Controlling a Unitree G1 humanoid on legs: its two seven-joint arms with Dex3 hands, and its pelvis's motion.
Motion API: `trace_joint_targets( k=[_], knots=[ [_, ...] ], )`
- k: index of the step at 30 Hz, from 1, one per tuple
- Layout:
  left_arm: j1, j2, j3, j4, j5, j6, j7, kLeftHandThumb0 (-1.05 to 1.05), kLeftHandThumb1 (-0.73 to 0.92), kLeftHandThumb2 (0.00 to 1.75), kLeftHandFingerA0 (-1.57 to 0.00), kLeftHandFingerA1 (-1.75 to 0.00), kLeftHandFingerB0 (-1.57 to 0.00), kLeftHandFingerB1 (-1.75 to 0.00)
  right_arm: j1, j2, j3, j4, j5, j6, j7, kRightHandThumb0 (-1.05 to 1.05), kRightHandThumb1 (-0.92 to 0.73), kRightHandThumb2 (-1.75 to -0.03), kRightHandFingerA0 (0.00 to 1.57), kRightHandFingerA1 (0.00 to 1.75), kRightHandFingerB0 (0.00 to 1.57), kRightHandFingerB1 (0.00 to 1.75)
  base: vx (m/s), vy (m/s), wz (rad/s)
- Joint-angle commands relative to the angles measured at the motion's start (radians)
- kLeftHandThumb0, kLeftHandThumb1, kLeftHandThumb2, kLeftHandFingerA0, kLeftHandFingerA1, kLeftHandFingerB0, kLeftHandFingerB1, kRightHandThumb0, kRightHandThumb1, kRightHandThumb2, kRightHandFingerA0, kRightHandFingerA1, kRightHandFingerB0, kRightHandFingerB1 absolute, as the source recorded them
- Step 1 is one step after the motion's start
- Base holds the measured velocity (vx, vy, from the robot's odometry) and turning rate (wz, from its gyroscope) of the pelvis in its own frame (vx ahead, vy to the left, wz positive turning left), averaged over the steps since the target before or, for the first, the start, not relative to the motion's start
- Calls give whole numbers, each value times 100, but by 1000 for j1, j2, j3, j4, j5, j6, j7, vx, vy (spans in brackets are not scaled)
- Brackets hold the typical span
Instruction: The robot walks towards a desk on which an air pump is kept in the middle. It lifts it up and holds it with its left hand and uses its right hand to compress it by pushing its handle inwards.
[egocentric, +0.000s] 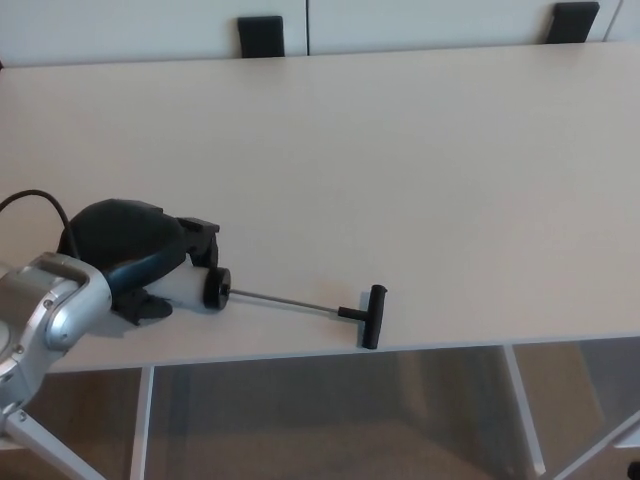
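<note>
Left hand gripping the air pump near the desk's front edge, rod fully out.

The left hand is wrapping its black fingers around the white barrel of the air pump, which is lying low over the desk toward its front-left corner. The T-handle is sitting just inside the desk's front edge, to the barrel's right. Only a black fingertip of the right hand is showing. For a clean compression, the barrel probably needs a firm, level hold so the push runs straight along the rod.
</note>
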Motion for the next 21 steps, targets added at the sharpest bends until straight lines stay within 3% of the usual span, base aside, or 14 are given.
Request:
trace_joint_targets(
  k=[1,4,5,7,8,10,11,14,16,18,19,21],
  knots=[
    [-11,15,41,1,-9,-37,10,-17,69,61,-82,-153,-52,-126,300,60,-138,-298,133,-393,224,-41,-62,-58,52,40,37,33,0,0,0],
    [-12,-6,53,1,-39,-38,-2,-11,69,57,-85,-160,-49,-131,332,111,-217,-402,224,-506,237,-46,-64,-59,51,39,35,32,0,0,0],
    [-10,-15,62,1,-53,-44,10,2,80,47,-55,-170,-43,-154,308,132,-239,-451,248,-550,207,-43,-64,-59,53,38,36,33,0,0,0],
    [-9,-21,68,2,-61,-48,19,2,80,47,-55,-170,-43,-154,290,146,-253,-484,265,-578,187,-43,-64,-59,53,38,36,33,0,0,0],
    [-8,-28,75,3,-71,-55,30,-2,73,59,-70,-155,-51,-148,264,155,-262,-507,281,-595,165,-42,-65,-60,53,38,35,33,0,0,0],
    [-6,-36,82,4,-79,-61,40,-2,73,59,-70,-155,-51,-148,241,163,-272,-525,296,-606,150,-42,-65,-60,53,38,35,33,0,0,0],
    [-7,-41,94,12,-100,-74,39,2,80,56,-90,-114,-61,-152,197,156,-276,-561,307,-596,108,-41,-67,-60,53,40,34,35,0,0,0],
    [-8,-46,109,21,-124,-89,37,2,80,56,-90,-114,-61,-152,147,148,-282,-605,320,-582,59,-41,-67,-60,53,40,34,35,0,0,0],
    [-3,-51,124,30,-130,-104,61,-1,74,57,-87,-124,-55,-156,66,142,-276,-631,267,-548,-12,-46,-66,-60,57,42,37,35,0,0,0],
    [2,-64,142,38,-151,-127,83,-13,80,65,-89,-124,-63,-154,-73,126,-239,-628,178,-477,-90,-46,-66,-60,58,41,35,35,0,0,0],
    [4,-71,151,21,-162,-126,79,-11,80,70,-78,-159,-64,-150,-161,111,-203,-620,140,-420,-127,-49,-68,-61,56,43,35,34,0,0,0],
    [5,-80,162,1,-171,-123,72,-11,80,70,-78,-159,-64,-150,-251,98,-168,-614,105,-357,-162,-49,-68,-61,56,43,35,34,0,0,0]
  ],
)
